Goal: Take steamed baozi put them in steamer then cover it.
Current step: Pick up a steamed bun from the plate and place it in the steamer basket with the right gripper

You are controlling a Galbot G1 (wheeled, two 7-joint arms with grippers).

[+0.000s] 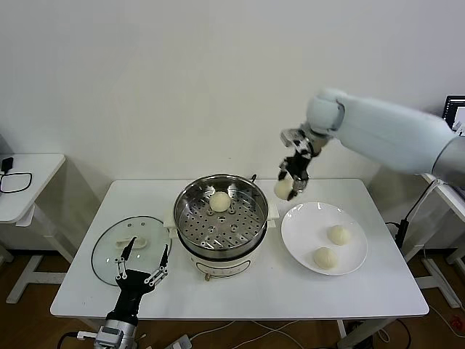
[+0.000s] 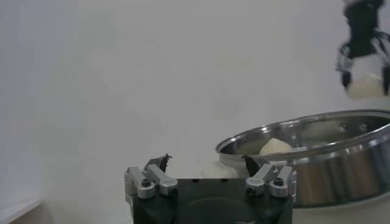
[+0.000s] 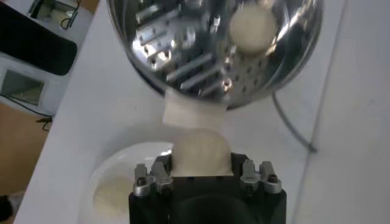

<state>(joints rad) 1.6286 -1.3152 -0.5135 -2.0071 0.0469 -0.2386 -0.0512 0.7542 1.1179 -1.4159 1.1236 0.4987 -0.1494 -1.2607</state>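
Plain white wall [image 1: 182, 80] behind, even light, no strong shadows. White desk [image 1: 240, 291] centre, on white legs. Second small white side table [image 1: 29, 182] at the left edge with a black cable [image 1: 11, 178] on it. Wood-tone floor [image 1: 22, 320]; cables [image 1: 240, 331] trail under the desk. Dark monitor edge [image 1: 455, 109] at far right.

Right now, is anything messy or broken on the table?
Nothing stands out. One baozi sits in the steamer, two on the plate, one in the right gripper. The cover lies flat beside the steamer.
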